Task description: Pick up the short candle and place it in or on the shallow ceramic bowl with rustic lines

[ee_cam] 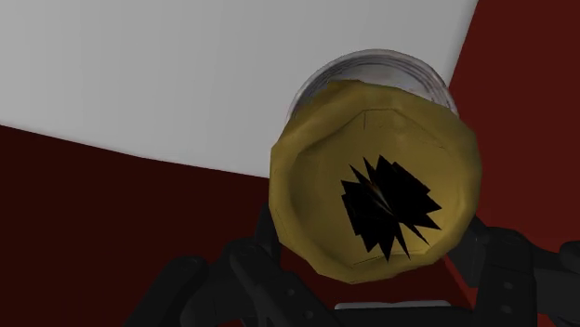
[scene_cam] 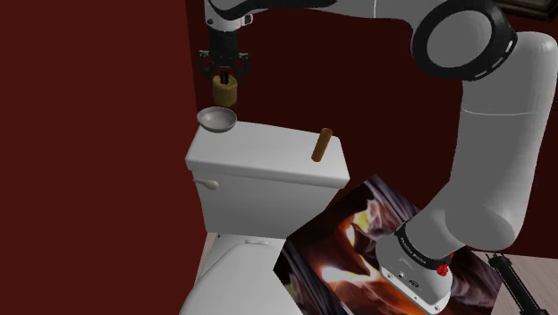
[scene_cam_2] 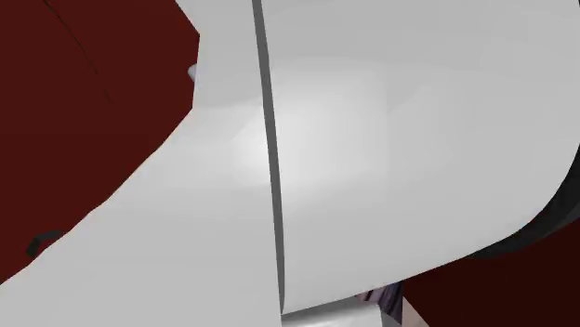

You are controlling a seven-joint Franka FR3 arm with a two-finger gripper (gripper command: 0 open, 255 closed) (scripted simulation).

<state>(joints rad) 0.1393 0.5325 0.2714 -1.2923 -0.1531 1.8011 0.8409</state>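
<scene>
Yellow short candle (scene_cam: 225,92), one only, hangs gripped between the two fingers of the black claw (scene_cam: 225,80), which is clenched on its sides. It is in the air just above the bowl and not touching it. In the wrist view the candle (ee_cam: 372,176) covers most of the bowl's rim (ee_cam: 390,70) behind it.

One shallow grey bowl (scene_cam: 217,119) sits on the white toilet tank lid (scene_cam: 268,152), at its far corner on the shoulder view's left, close to the lid's edge and beside a dark red wall (scene_cam: 89,134). One brown stick (scene_cam: 321,145) lies on its side near the lid's opposite edge, well apart from the bowl. The lid between them is bare.

One white arm (scene_cam: 501,161) reaches over from the stand (scene_cam: 358,259).
</scene>
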